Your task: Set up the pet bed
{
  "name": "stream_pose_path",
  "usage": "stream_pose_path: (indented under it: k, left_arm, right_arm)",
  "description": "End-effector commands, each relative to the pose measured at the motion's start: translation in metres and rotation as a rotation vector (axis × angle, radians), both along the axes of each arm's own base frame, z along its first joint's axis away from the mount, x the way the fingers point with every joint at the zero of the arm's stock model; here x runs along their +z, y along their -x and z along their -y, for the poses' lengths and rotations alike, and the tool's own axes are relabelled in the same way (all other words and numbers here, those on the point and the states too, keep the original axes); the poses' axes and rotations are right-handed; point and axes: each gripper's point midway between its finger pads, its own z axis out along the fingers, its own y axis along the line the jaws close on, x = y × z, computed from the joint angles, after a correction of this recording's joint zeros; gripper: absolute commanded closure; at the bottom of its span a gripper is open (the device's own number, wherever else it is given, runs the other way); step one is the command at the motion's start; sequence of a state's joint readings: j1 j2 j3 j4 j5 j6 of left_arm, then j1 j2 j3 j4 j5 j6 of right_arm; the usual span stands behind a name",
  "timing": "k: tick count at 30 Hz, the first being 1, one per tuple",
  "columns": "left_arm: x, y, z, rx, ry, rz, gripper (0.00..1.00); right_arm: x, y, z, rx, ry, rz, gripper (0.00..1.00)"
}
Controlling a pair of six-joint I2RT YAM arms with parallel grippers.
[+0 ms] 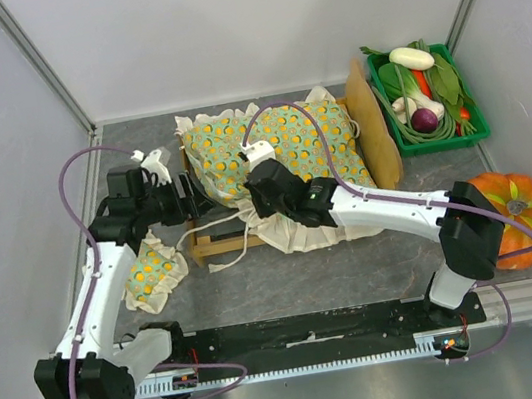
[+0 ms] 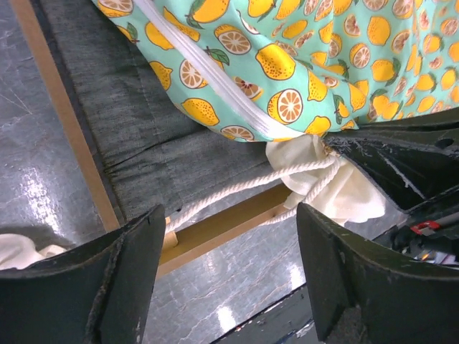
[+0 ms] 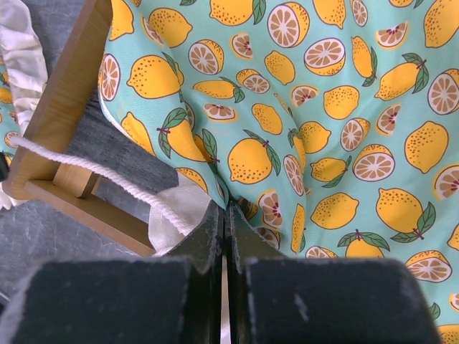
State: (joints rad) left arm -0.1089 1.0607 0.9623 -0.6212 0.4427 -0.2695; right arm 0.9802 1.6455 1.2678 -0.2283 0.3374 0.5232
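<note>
Right gripper [image 3: 226, 208] is pinched shut, seemingly on the lemon-print cushion [image 3: 287, 143] just ahead. Left gripper [image 2: 229, 215] gapes empty above the pet bed [image 2: 215, 233] rail. Tugging may snag the white cord [image 2: 237, 188] and drag the frame.

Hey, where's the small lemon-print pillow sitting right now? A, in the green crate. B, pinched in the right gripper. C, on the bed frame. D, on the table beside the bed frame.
D: the small pillow lies on the table just off the pet bed frame's corner; the right gripper is shut on the big cushion instead.
</note>
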Motion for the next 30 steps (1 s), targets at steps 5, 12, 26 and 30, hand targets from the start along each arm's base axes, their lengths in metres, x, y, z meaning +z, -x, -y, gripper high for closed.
stream_pose_path:
  k: [5,12,26,30]
  left_arm:
    - [-0.008,0.002,0.011,-0.153,-0.101,0.037,0.24]
    - [-0.034,0.007,0.013,-0.241,-0.214,-0.018,0.23]
    - [-0.071,0.002,0.017,-0.287,-0.414,-0.056,0.33]
    - [-0.075,0.0,0.012,-0.264,-0.443,-0.065,0.65]
  right_arm:
    - [0.003,-0.006,0.004,0.004,-0.011,-0.005,1.0]
    - [0.006,-0.01,0.006,0.012,-0.026,-0.009,0.99]
    - [0.007,-0.011,0.001,0.035,-0.053,-0.024,0.96]
    - [0.007,-0.012,0.002,0.035,-0.06,-0.029,0.96]
